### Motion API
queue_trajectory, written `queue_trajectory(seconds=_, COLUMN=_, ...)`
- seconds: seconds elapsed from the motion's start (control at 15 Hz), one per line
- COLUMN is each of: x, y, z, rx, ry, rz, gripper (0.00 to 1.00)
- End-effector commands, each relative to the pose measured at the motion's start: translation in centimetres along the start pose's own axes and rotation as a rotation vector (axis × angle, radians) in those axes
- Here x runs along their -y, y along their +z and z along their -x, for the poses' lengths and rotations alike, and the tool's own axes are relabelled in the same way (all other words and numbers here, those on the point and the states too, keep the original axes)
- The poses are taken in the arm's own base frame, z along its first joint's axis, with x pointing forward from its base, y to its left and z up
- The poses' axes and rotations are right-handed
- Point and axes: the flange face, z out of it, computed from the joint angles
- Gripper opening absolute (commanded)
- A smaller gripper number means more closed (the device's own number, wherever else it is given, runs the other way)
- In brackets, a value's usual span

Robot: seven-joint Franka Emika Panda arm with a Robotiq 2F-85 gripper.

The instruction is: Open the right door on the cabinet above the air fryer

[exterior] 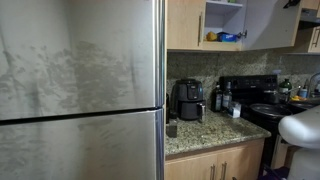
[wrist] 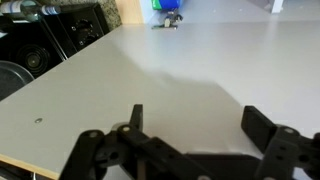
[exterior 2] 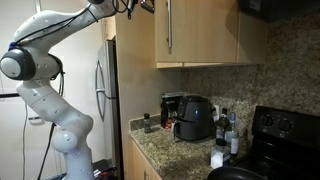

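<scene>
Above the air fryer [exterior: 188,98], the cabinet [exterior: 185,25] already stands with its right door [exterior: 268,25] swung out, so the opening step looks nearly finished. The end effector [wrist: 193,112], high above the air fryer, has its jaws spread and empty, facing a pale flat panel (the door's face, I'd guess). Next it need only nudge the door wider or back off cleanly. The shelf above the air fryer holds yellow and blue packets [exterior: 226,37].

White arm [exterior 2: 62,125] up high (elbow [exterior 2: 22,65] out), gripper [wrist: 193,114] with jaws wide apart
</scene>
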Motion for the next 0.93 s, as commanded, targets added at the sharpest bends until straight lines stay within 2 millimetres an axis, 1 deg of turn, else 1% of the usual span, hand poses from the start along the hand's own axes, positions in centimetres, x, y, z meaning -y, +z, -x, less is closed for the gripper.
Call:
queue_trajectory(seconds=0.0, x=-1.7, y=2.0, z=-7.7, rx=-0.095, ry=0.160, rz=0.034, gripper=1.00)
queue_trajectory(seconds=0.13, x=-2.8, y=3.9, z=-12.3, rx=-0.140, ry=0.237, rz=0.064, gripper=1.00)
queue_trajectory(seconds=0.27, x=-4.1, y=5.7, z=-17.5, rx=-0.195, ry=0.318, rz=0.103, gripper=1.00)
queue_trajectory(seconds=0.33, x=-4.5, y=6.4, z=-19.2, rx=-0.191, ry=0.358, rz=0.111, gripper=1.00)
queue_trajectory(seconds=0.4, x=-4.5, y=6.2, z=-18.9, rx=-0.136, ry=0.392, rz=0.128, gripper=1.00)
queue_trajectory(seconds=0.47, x=-4.9, y=6.2, z=-16.4, rx=0.013, ry=0.351, rz=0.195, gripper=1.00)
queue_trajectory(seconds=0.53, x=-5.8, y=5.1, z=-13.6, rx=0.096, ry=0.315, rz=0.206, gripper=1.00)
queue_trajectory(seconds=0.6, x=-6.6, y=4.2, z=-11.9, rx=0.150, ry=0.307, rz=0.229, gripper=1.00)
queue_trajectory(seconds=0.67, x=-8.0, y=3.7, z=-9.9, rx=0.193, ry=0.295, rz=0.260, gripper=1.00)
queue_trajectory(seconds=0.73, x=-9.0, y=3.5, z=-8.2, rx=0.228, ry=0.286, rz=0.300, gripper=1.00)
queue_trajectory(seconds=0.87, x=-11.5, y=2.8, z=-3.8, rx=0.297, ry=0.248, rz=0.387, gripper=1.00)
